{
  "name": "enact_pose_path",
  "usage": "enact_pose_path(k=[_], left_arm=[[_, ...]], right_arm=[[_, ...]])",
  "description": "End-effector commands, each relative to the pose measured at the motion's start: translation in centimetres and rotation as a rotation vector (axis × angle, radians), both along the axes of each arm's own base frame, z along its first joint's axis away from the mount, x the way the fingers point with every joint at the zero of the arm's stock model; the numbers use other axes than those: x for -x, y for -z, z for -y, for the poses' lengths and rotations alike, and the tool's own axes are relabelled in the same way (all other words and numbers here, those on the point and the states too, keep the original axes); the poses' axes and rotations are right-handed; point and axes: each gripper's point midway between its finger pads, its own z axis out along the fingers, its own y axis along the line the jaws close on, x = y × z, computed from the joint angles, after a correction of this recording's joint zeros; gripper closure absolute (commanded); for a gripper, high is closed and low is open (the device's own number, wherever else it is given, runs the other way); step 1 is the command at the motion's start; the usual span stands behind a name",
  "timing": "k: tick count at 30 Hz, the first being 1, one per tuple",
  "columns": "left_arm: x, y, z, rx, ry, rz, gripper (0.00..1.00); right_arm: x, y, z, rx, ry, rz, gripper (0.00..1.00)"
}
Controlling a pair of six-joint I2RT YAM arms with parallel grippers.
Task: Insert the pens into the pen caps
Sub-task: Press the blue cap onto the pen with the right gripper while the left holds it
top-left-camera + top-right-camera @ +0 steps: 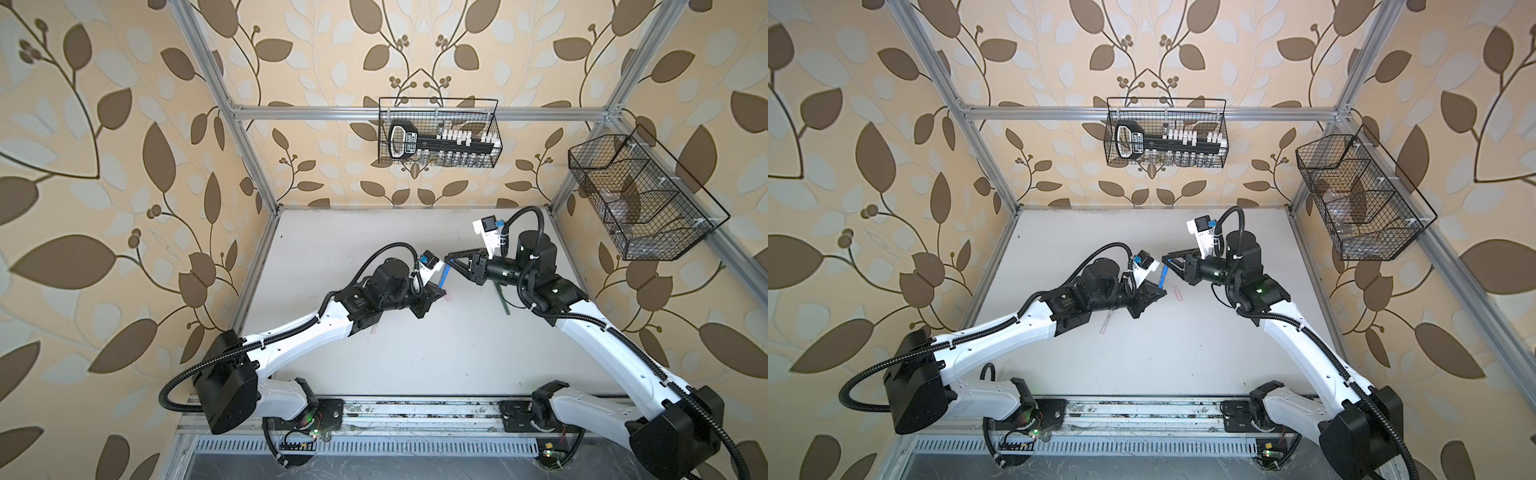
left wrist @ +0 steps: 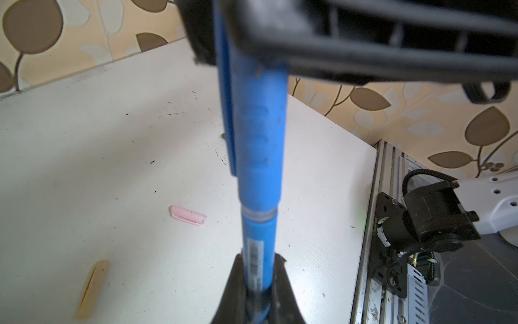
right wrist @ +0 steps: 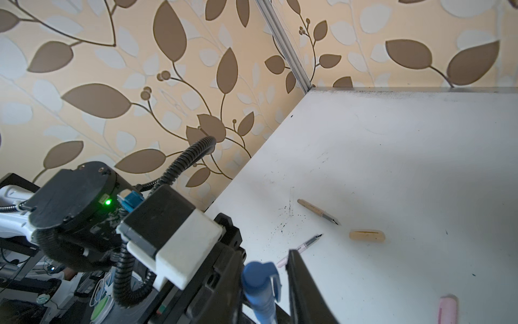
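My left gripper (image 1: 437,291), near the center in both top views, is clamped on the blue pen (image 2: 259,241), which stands slanted up out of it. The blue cap (image 2: 260,140) sits over the pen's upper end. My right gripper (image 3: 265,262) points in from the right of the top views, with 1 jaw on each side of that cap. I cannot tell whether they press it.

On the table (image 1: 415,353) a green pen (image 1: 502,300) lies right of center, partly under my right arm. In a top view the pink cap (image 1: 1179,293) lies just right of my left gripper. The pink pen (image 1: 1105,323) lies lower left of center, by my left arm. The tan pen (image 3: 318,211) and tan cap (image 3: 366,235) lie near each other, not touching.
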Motion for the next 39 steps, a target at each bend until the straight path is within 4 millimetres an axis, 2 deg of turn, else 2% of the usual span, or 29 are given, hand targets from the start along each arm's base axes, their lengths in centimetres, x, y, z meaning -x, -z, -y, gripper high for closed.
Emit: enact_pose_path(k=[1,6,8,12,14,17,28,39], left_arm=[[0.1,-4.6,0.1,0.081,0.012,0.108,1.0],[-0.3,-5.2,0.0,0.085,-0.003,0.132,1.0],[-0.3,-5.2,0.1,0.086,-0.003,0.137,1.0],[-0.4,-4.7,0.3,0.077,0.006,0.124,1.0],[-0.3,-4.4,0.4,0.074,0.014,0.115,1.0],[-0.1,-3.8,0.5,0.068,0.021,0.1,1.0],[-0.2,-3.9,0.5,0.072,0.016,0.099,1.0],[-0.1,-4.4,0.7,0.084,0.027,0.099,1.0]], right_arm=[[0.8,-0.4,-0.1,0.007,-0.013,0.019,0.8],[1.7,-0.4,-0.4,0.005,-0.026,0.022,0.83],[2.0,-0.4,-0.4,0.007,-0.028,0.027,0.75],[2.2,-0.9,0.0,0.014,-0.02,0.048,0.68],[2.0,-1.2,0.3,0.009,-0.008,0.052,0.57],[1.6,-1.3,0.6,-0.001,0.0,0.047,0.54],[1.2,-1.3,-0.5,-0.013,-0.04,0.041,0.54],[0.6,-1.7,-0.7,-0.014,-0.036,0.045,0.58]])
